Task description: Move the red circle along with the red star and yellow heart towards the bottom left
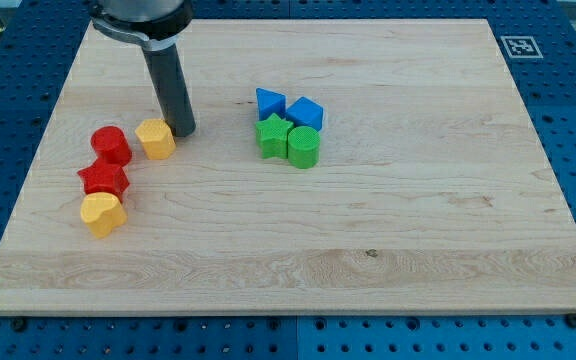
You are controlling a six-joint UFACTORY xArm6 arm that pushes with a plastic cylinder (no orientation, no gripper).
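Note:
The red circle (111,144) lies at the view's left on the wooden board (368,230). The red star (103,179) sits just below it, touching or nearly touching. The yellow heart (102,213) lies right below the star. A yellow hexagon block (156,138) sits just right of the red circle. My tip (184,131) is at the hexagon's upper right, close against it, and to the right of the red circle.
A cluster sits mid-board: a blue triangle (270,103), a blue block (306,112), a green star-like block (273,136) and a green cylinder (303,146). The board's left edge is near the red and yellow blocks.

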